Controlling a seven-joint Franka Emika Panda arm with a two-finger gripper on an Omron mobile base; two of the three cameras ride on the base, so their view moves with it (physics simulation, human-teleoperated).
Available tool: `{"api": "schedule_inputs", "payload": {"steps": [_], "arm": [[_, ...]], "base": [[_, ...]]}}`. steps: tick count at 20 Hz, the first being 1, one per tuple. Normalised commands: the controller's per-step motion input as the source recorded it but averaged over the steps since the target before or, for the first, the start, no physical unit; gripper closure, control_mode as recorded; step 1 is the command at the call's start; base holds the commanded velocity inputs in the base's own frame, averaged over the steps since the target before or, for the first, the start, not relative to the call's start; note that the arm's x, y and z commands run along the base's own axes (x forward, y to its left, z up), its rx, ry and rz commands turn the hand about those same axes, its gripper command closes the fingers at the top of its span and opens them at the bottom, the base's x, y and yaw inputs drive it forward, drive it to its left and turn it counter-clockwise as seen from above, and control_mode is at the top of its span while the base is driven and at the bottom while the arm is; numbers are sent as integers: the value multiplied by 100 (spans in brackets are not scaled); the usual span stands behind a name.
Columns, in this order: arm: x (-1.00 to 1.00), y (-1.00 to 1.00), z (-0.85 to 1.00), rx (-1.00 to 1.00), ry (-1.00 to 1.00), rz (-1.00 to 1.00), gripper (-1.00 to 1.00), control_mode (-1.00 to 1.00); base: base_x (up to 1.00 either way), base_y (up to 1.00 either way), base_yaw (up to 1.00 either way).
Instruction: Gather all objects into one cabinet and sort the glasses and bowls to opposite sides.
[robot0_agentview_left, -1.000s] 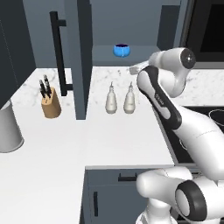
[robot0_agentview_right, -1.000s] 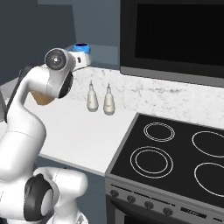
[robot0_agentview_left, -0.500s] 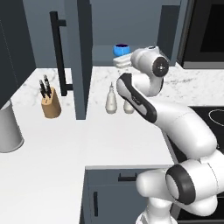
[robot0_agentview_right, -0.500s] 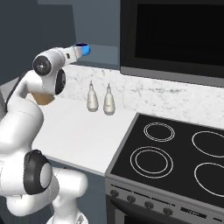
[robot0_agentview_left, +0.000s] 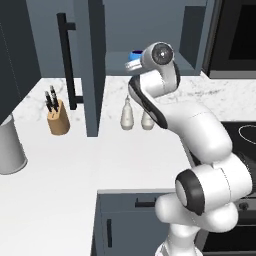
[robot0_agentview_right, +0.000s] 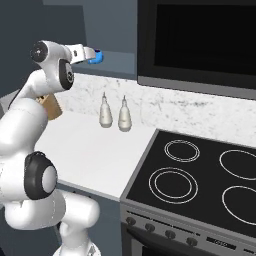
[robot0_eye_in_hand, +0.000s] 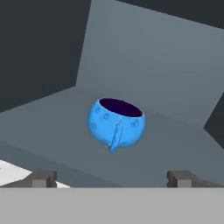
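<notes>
A small glossy blue mug (robot0_eye_in_hand: 116, 122) with a dark inside stands on the shelf (robot0_eye_in_hand: 52, 127) of the slate-blue wall cabinet (robot0_agentview_left: 117, 70). The cabinet's tall door (robot0_agentview_left: 92, 65) hangs open, with its black bar handle (robot0_agentview_left: 67, 60) facing me. My gripper (robot0_eye_in_hand: 111, 178) is open and empty, level with the shelf and a short way in front of the blue mug (robot0_agentview_left: 136, 54). From the right side the hand (robot0_agentview_right: 82, 52) reaches up almost to the blue mug (robot0_agentview_right: 96, 57). The beige mug, red cup and mesh bowl are out of view.
Two pale shakers (robot0_agentview_left: 135, 115) stand on the marble counter below the shelf. A knife block (robot0_agentview_left: 57, 117) and a grey canister (robot0_agentview_left: 7, 150) sit to the left. The black stovetop (robot0_agentview_right: 200, 170) lies to the right under a dark microwave (robot0_agentview_right: 200, 40).
The arm has swung left and up, bringing the hand from beside the stove side to the cabinet shelf, now pointing at the blue mug. The mug has not moved.
</notes>
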Motion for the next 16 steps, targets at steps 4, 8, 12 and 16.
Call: {"api": "schedule_inputs", "payload": {"steps": [4,8,12,16], "arm": [[41,0,1,1,11,0,-100,-100],[71,0,0,0,19,-9,-100,-100],[28,2,0,0,12,-8,-100,-100],[4,0,0,0,0,0,-100,-100]], "base": [[0,0,0],[0,0,0],[0,0,0],[0,0,0]]}}
